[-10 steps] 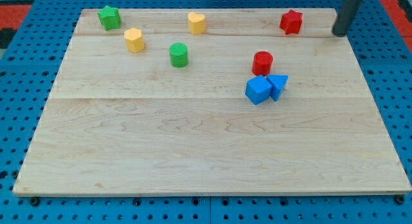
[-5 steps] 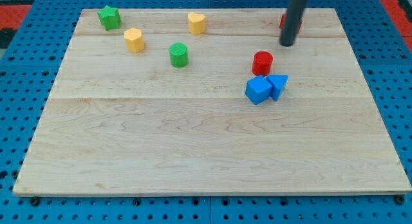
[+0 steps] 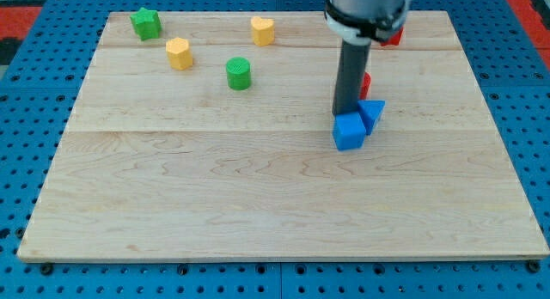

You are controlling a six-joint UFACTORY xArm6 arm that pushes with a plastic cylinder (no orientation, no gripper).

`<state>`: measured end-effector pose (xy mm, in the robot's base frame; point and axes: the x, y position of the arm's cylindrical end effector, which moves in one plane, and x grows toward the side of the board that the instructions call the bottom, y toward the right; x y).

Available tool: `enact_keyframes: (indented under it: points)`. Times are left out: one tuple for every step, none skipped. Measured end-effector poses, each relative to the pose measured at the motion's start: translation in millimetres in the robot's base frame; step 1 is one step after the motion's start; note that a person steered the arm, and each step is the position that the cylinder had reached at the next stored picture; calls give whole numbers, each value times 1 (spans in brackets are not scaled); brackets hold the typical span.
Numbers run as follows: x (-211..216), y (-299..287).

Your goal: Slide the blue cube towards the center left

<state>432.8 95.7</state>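
Two blues crowd right of centre: my tip (image 3: 345,115), a bare rod grasping nothing, touches the back of the blue cube (image 3: 349,132), blue triangle (image 3: 372,112) just beside, so contact looks low enough for a leftward shove

The board (image 3: 215,187) is pale wood with fine grain, on a blue pegboard base (image 3: 26,161) dotted with dark holes; red shows past the base at the view's top corners. On the board: blue cube (image 3: 349,133), blue triangular block (image 3: 373,112), red cylinder (image 3: 366,84), red star (image 3: 394,34), green cylinder (image 3: 238,73), green star (image 3: 146,23), yellow heart (image 3: 263,29), yellow hexagonal block (image 3: 178,52). My tip (image 3: 345,115) is dark grey
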Motion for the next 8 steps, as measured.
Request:
enact_keyframes:
  points:
    - [7, 12]
    - [23, 37]
    - [56, 0]
    - [55, -140]
    - [16, -212]
    - [-13, -247]
    - [-20, -260]
    - [6, -215]
